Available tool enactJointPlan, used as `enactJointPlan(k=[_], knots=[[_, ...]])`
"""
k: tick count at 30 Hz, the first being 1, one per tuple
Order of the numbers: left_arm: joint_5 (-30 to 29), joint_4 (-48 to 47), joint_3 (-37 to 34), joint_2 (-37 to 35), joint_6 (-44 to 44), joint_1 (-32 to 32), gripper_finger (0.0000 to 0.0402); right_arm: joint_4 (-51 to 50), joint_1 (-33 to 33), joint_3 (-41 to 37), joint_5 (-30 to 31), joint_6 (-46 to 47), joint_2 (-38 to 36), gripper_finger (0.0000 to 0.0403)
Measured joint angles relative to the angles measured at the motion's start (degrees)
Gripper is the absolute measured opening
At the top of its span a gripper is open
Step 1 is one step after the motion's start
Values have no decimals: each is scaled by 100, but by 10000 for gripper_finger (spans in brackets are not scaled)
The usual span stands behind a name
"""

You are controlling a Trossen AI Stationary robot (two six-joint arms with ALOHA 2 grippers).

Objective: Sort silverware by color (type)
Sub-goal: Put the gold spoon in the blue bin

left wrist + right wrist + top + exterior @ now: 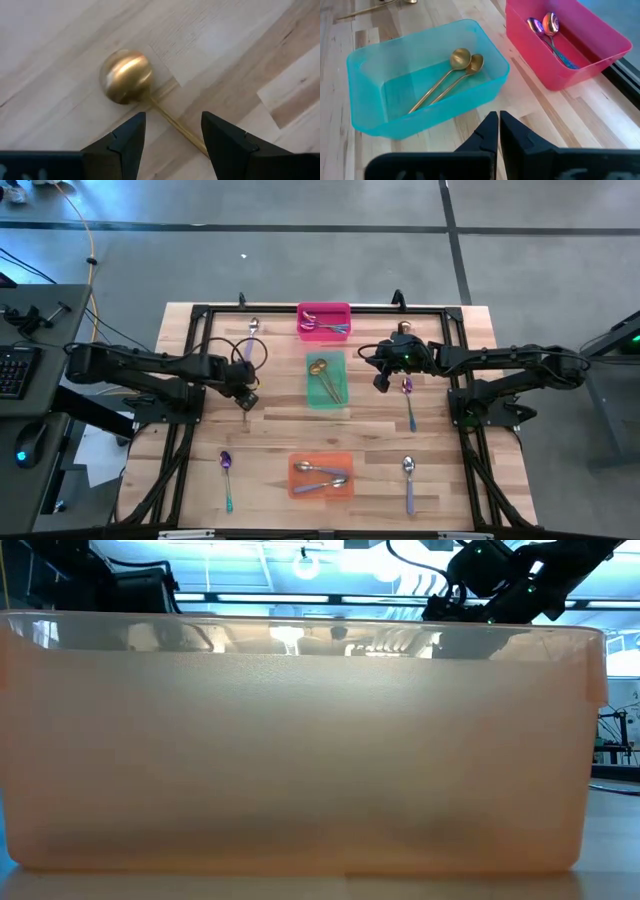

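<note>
Left gripper (pixel 170 142) stands wide over a gold spoon (pixel 126 76) on the table (pixel 270 440), at nine o'clock from the green bin (pixel 326 379). Right gripper (pixel 498 131), shut and empty, hovers at its three o'clock.

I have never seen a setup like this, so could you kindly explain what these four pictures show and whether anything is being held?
Two dark robot arms work at a wooden table, sorting cutlery into coloured bins. The overhead picture shows everything: a pink bin, a green bin holding two gold spoons, and an orange bin, with loose spoons around them. The table-level picture is mostly blocked by the orange bin. The other two come from cameras on the wrists. The left gripper stands with fingers open astride a gold spoon lying on the table, not yet gripped. The right gripper is shut and empty, near the green bin.
</note>
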Motion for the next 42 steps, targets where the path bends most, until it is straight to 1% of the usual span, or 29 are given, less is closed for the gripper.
enactJointPlan(k=[4,10,13,17,24,26,29,35,38,42], knots=[[-7,302,-201,179,-58,-1,184,-2,0,0,-2,-2,0,0],[-425,506,-359,294,11,1,182,0,0,0,-4,1,2,0],[-544,700,-470,279,128,-5,168,-1,2,0,-7,25,0,0],[-673,863,-551,275,463,-5,126,0,2,0,-28,40,0,0],[-913,1238,-578,298,1362,-5,27,44,2,2,-26,41,1,0],[-1004,1427,-597,305,1502,2,9,42,2,2,-24,40,2,0],[-1079,1776,-594,305,1611,8,9,42,2,2,-24,44,1,0],[-1007,2378,-589,305,1703,6,5,42,2,2,-22,202,2,0],[-769,2858,-589,305,1655,6,4,42,2,2,-20,300,2,0],[-323,3811,-589,304,1448,4,3,42,2,2,-17,407,2,0]])
